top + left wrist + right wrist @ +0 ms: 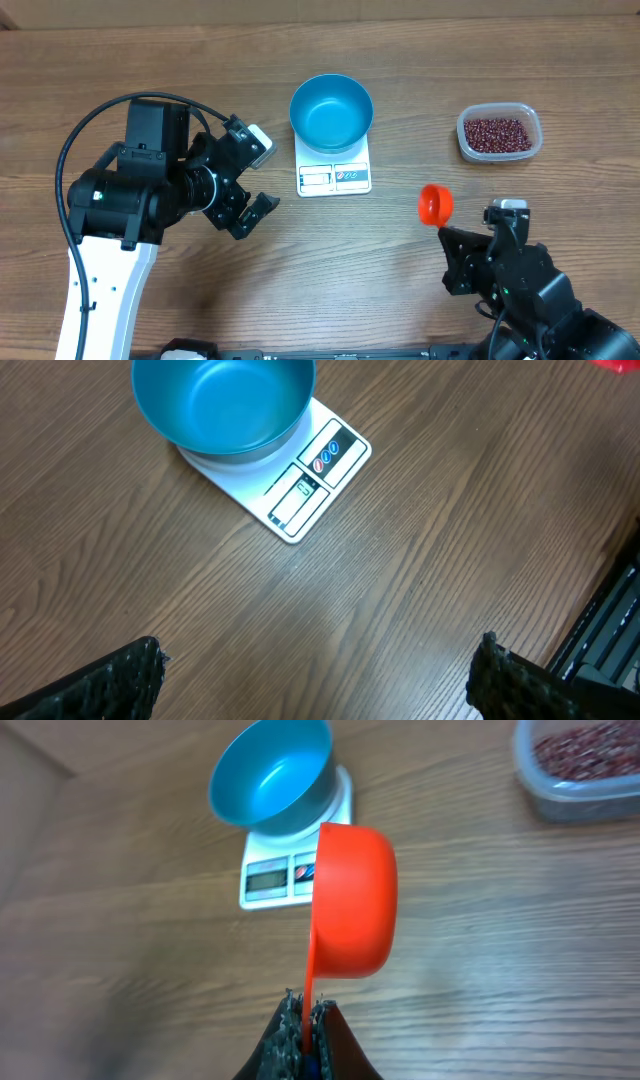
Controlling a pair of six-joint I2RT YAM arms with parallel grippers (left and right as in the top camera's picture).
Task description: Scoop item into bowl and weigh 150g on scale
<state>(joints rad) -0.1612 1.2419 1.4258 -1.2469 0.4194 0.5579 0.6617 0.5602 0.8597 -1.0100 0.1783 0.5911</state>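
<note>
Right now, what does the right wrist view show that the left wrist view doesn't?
Right wrist only: the right claw shut on the orange scoop by its handle, and the clear tub of beans. Left wrist only: the left claw, open wide above the table; the scoop is just a red sliver at its corner. Both: the empty blue bowl sitting on the white scale.

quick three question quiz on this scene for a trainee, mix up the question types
1. True or false: the blue bowl stands on the scale.
2. What does the right gripper hold? A: the orange scoop; B: a spoon; C: nothing.
3. Fill in: the beans lie in the clear ___.
Key: 1 true; 2 A; 3 tub.
</note>
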